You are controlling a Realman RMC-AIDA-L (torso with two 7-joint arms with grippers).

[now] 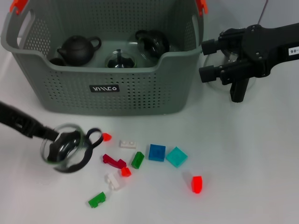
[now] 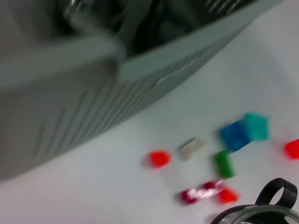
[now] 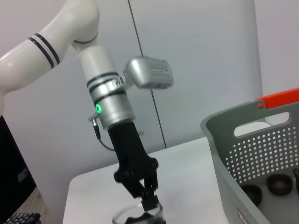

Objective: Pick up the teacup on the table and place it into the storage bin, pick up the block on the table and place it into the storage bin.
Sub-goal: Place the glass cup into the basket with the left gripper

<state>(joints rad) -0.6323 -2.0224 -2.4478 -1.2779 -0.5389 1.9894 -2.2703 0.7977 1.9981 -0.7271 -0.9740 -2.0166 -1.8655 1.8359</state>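
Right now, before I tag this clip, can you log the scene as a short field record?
left gripper: shut on glass teacup, in front of the bin's left corner
right gripper: open, beside the bin's right wall
storage bin: grey, perforated, holds a dark teapot and other teaware
blocks: scattered on the table in front of the bin, including a blue block and a teal block

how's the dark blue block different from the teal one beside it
The dark blue block is deeper in colour and sits nearly square to the storage bin; the teal block is paler and turned like a diamond. The dark blue block lies closer to the green block. Both are flat squares on the table.
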